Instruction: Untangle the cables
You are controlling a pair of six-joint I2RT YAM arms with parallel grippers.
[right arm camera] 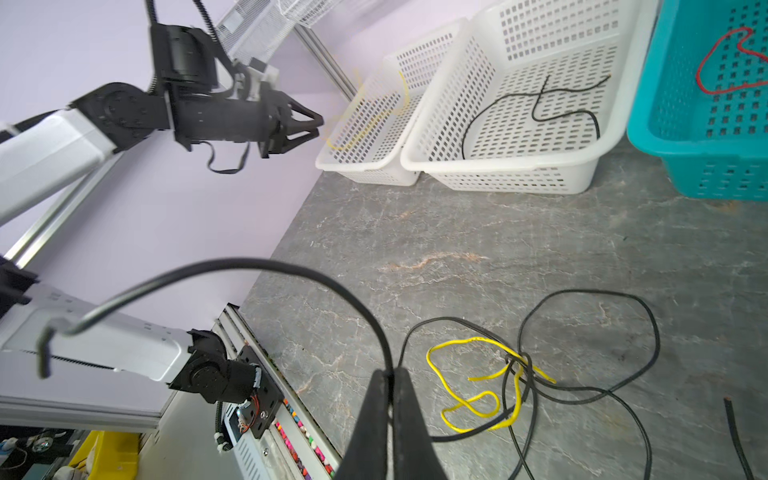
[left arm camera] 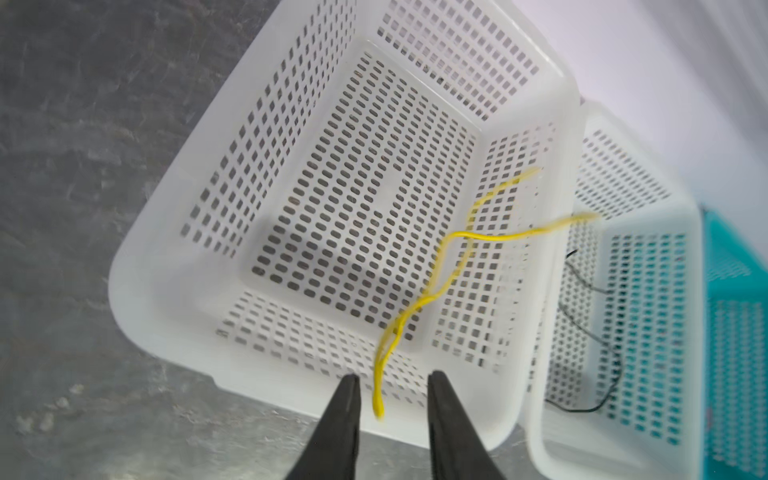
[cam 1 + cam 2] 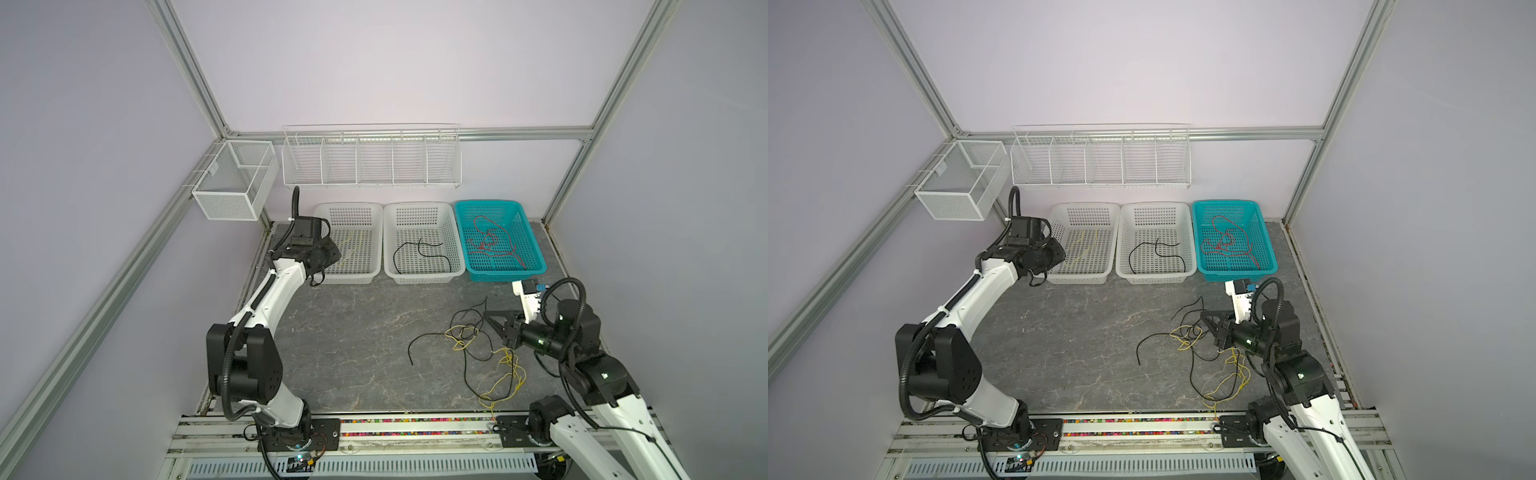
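Note:
My left gripper [image 2: 392,378] hangs open over the near corner of the left white basket [image 2: 166,257]. A yellow cable [image 2: 440,266] trails blurred from between the parted jaws down into that basket; neither finger touches it. My right gripper [image 1: 390,374] is shut on a black cable [image 1: 270,266] that arcs up from its tips. Just beyond it lies the tangle of yellow and black cables [image 3: 469,332] on the table. A black cable [image 3: 419,249] lies in the middle white basket [image 3: 457,249]. Red cables [image 3: 490,241] lie in the teal basket [image 3: 534,245].
A white wire rack [image 3: 372,160] hangs on the back wall and a mesh box [image 3: 232,183] on the left wall. A loose yellow strand [image 3: 505,374] runs from the tangle toward the front rail [image 3: 415,428], beside the right arm's base [image 3: 515,430].

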